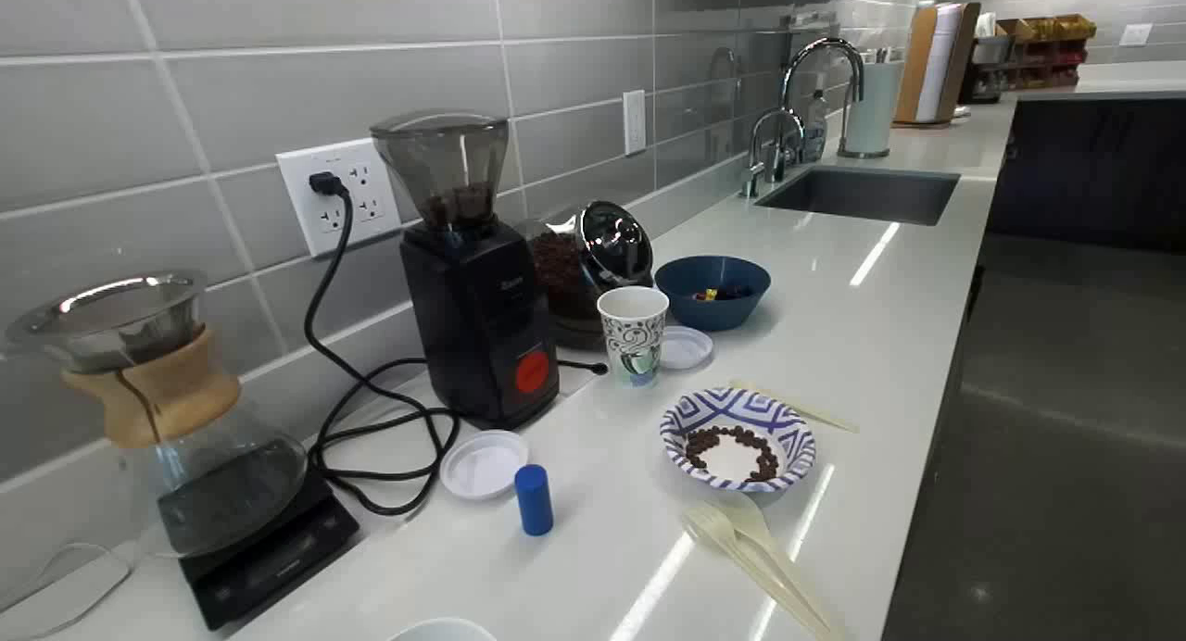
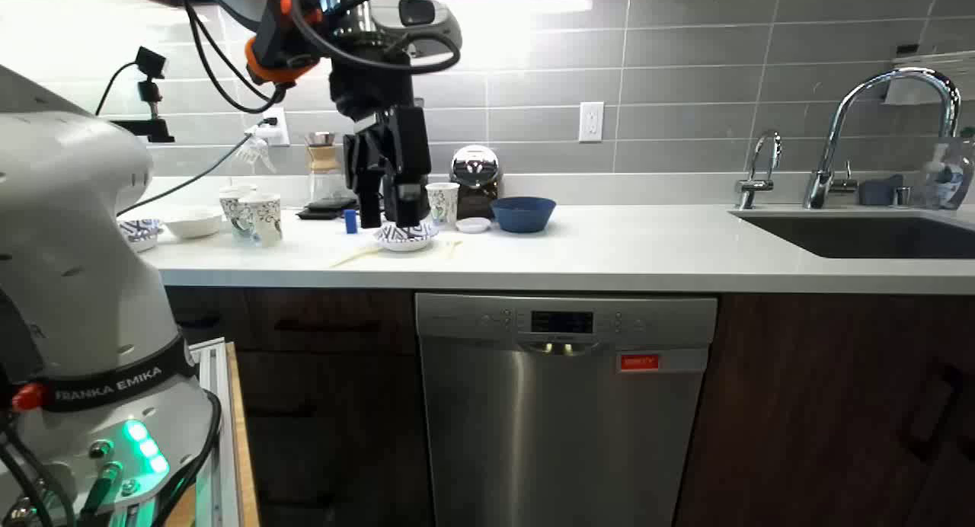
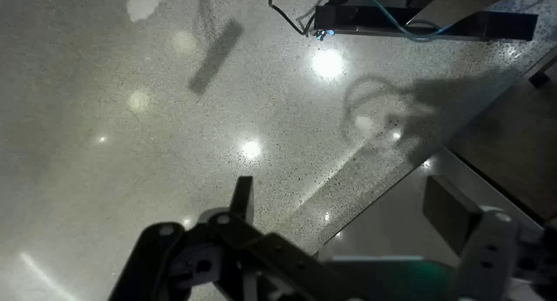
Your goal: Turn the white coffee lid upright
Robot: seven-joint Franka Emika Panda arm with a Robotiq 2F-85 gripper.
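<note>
Carafe (image 1: 157, 391): clear glass pinched at a wooden collar, steel cone (image 1: 120, 321) on top, set on a flat black scale (image 1: 296, 558).
Grinder (image 1: 477, 335): boxy, black, with a smoky see-through hopper holding dark beans (image 1: 463, 203) and a round orange-red spot low in front.
Near white lid (image 1: 485, 465): thin round plastic with a raised rim, lying flat by the grinder's foot; you have two such lids, and which is the task's you cannot tell.
Blue cylinder (image 1: 534, 500): plain, upright, just beside that lid.
Jaws: dark and angular, spread well apart in your wrist view; in an exterior view they hang pointing down.
Jar (image 1: 561, 280): see-through, dark beans inside, shiny round cap, partly behind the grinder.
Paper cup (image 1: 635, 331): white, upright, printed with dark curls.
Far white lid (image 1: 687, 347): round, rimmed, flat, partly hidden by the paper cup.
Blue bowl (image 1: 718, 313): smooth, flared; the bits (image 1: 712, 294) inside are too small to name.
Paper bowl (image 1: 732, 407): fluted, blue-patterned, dark beans ringing a bare white middle.
Cutlery (image 1: 764, 567): pale plastic, pieces overlapping near the paper bowl.
Bench (image 1: 815, 298): glossy white, streaked with reflected light.
Wall (image 1: 574, 20): large gray tiles, pale joints.
Dishwasher (image 2: 567, 420): dull steel under the bench.
Sink (image 1: 862, 196): dark rectangle sunk into the bench, chrome faucet (image 2: 834, 131) beside it.
Floor (image 3: 174, 131): polished, speckled gray.
</note>
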